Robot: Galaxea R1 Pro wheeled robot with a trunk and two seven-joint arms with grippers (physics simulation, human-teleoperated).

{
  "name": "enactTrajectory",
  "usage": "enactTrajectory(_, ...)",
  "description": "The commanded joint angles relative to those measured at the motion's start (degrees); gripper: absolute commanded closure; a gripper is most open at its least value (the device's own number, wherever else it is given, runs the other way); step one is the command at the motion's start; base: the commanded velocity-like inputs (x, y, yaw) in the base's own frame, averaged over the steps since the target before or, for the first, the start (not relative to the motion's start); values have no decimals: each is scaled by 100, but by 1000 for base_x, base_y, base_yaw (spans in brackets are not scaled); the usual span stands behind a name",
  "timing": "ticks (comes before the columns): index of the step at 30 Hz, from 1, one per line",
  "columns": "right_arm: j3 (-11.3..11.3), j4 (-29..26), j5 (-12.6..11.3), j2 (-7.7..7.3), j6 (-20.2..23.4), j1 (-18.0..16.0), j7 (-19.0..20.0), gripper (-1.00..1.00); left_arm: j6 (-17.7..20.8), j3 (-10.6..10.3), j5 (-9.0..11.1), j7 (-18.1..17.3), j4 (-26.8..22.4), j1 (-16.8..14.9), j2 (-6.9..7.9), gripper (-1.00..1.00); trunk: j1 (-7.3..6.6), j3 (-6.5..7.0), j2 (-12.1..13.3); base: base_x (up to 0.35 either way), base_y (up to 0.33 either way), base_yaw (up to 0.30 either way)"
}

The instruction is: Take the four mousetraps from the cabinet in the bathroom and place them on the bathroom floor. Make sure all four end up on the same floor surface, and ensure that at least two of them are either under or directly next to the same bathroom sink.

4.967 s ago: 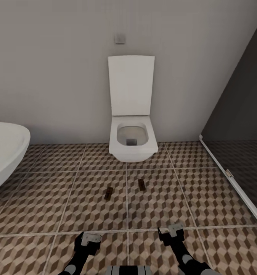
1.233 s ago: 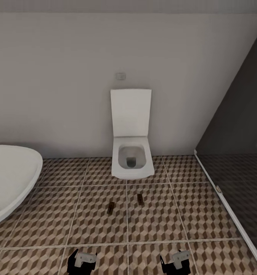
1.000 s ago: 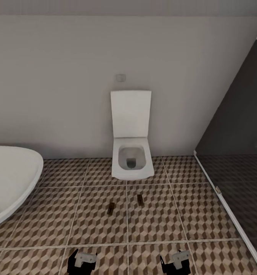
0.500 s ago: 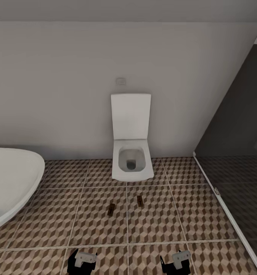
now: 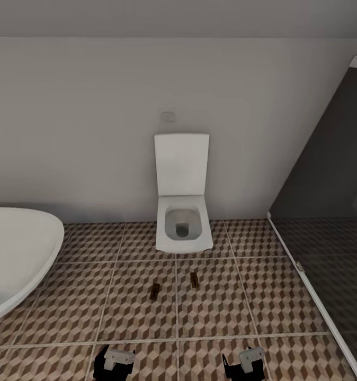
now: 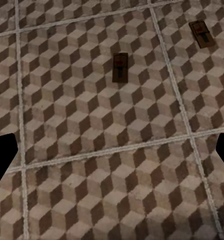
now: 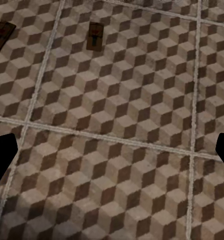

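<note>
Both grippers, left (image 5: 114, 362) and right (image 5: 244, 362), hang low over the bathroom floor (image 5: 215, 312), jaws spread and empty, two mousetraps (image 5: 155, 291) (image 5: 194, 280) lying flat before the toilet (image 5: 183, 227).

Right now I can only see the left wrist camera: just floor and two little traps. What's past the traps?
Observer: A white toilet with its lid up stands against the wall, just beyond the left mousetrap and the right mousetrap.
Operator: What's off to the robot's left?
Observer: A rounded white bathtub stands on the tiles there, well apart from both traps.
Operator: And on the other side?
Observer: A dark glass panel runs along the right, with a pale frame where it meets the floor.
</note>
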Motion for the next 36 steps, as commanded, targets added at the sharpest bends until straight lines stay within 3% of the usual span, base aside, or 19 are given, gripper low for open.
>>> enactTrajectory(1,44,6,31,1,-6,-4,-60,-100,-32,-50,32,24,24,-9,-6,-100,-23,15,39,0,0,0)
enactTrajectory(36,44,6,33,1,-6,-4,-60,-100,-32,-50,32,24,24,-9,-18,-100,-792,643,1443,0,0,0)
